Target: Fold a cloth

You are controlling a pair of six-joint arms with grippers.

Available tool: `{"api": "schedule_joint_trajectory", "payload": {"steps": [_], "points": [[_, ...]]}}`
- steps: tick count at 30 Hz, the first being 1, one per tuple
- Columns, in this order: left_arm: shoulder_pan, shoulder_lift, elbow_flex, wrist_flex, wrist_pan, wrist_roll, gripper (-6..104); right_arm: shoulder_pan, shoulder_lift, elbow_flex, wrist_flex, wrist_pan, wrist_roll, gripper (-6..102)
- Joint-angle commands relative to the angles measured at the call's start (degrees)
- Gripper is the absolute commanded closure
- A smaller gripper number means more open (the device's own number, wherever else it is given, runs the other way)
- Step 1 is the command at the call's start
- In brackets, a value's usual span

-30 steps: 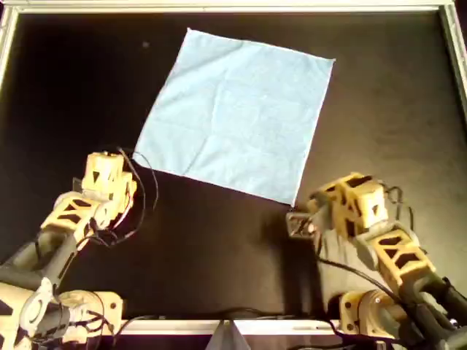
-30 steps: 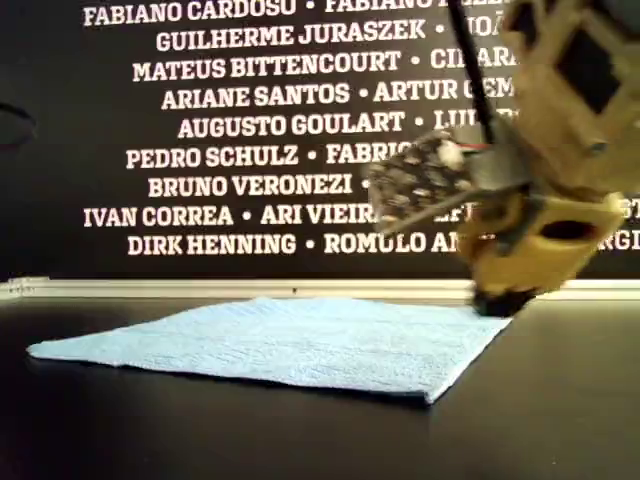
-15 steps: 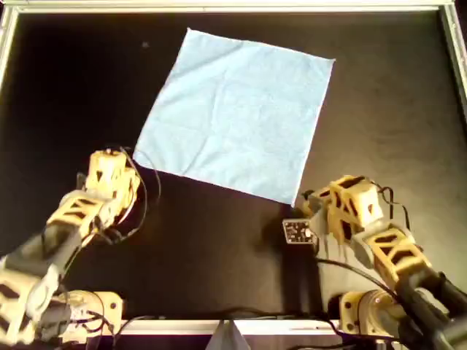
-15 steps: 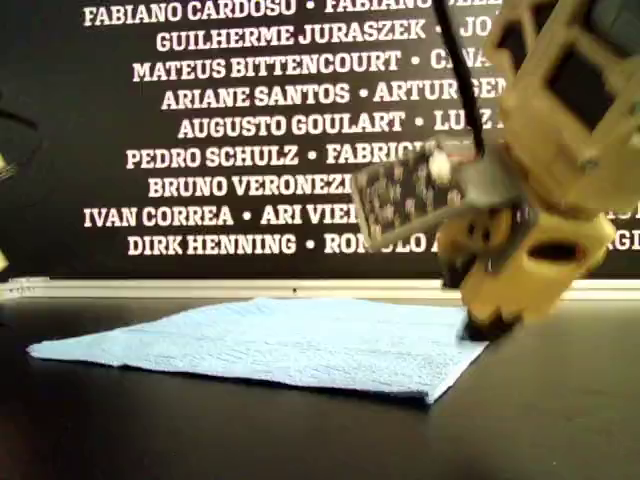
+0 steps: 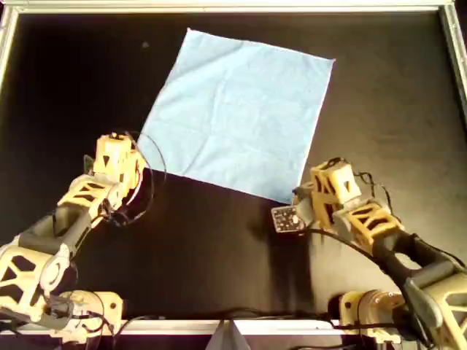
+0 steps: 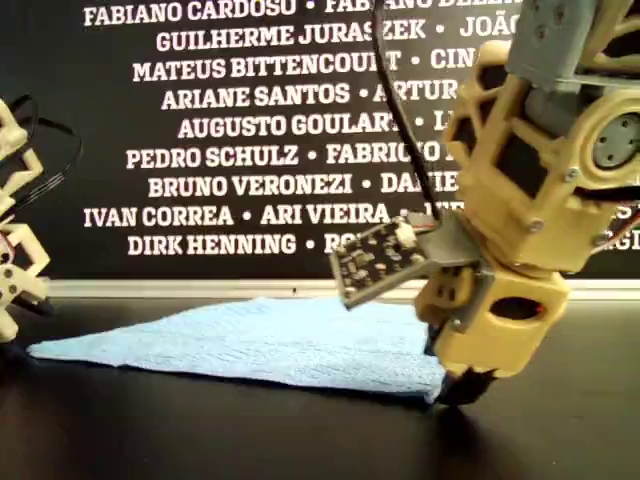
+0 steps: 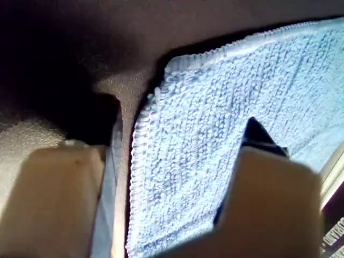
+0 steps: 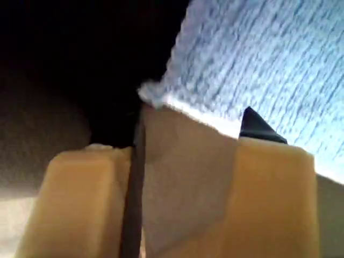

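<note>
The cloth lies flat and unfolded on the black bench, turned like a diamond in the overhead view, towards the far rail. This looks like the opening step, taking hold of corners. One arm reaches the cloth's corner on the overhead view's left, and the other arm is down on its nearest corner. Which is first or second, I cannot tell.

The first claw is wide, straddling a corner with one finger over the fabric and one past its edge. The second claw also looks parted, a corner lying right at its tips, nothing pinched yet.

Next, I judge, both must close on the thin fabric without skidding it, then lift together and carry those corners across.

The bench is dull and bare. Behind it hangs a dark banner of white names.
</note>
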Motion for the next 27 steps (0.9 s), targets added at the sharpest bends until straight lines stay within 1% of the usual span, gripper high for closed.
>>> {"api": "schedule_joint_trajectory", "payload": {"steps": [1,14,16,18,20,23,25,27], "points": [[-0.35,-0.18,-0.79,-0.44,0.35,0.18,18,2.2,0.26,-3.25,-0.62,-0.7,0.79,23],[-0.35,-6.68,-7.21,-0.18,0.35,0.18,19,2.55,-4.48,-8.09,-0.62,-0.62,0.97,24],[-0.35,-6.68,-6.86,-0.09,0.35,0.18,19,2.46,-4.57,-8.26,-0.62,-0.53,1.93,24],[-0.35,-6.42,-6.68,-0.09,0.35,0.18,19,2.11,-4.66,-8.35,-0.62,-0.53,3.6,24],[-0.35,-6.42,-6.68,-0.09,0.35,0.18,19,1.93,-4.66,-8.44,-0.62,-0.53,4.75,24],[-0.35,-6.15,-6.42,0.0,0.62,0.18,25,1.93,-5.36,-8.35,-0.62,-0.53,5.01,24],[-0.35,-5.89,-6.42,0.0,1.14,0.26,33,1.93,-5.45,-8.44,-0.62,-0.53,5.01,24],[-0.35,-5.8,-6.5,-0.09,1.41,0.26,44,1.93,-5.45,-8.44,-0.62,-0.53,5.01,25]]}}
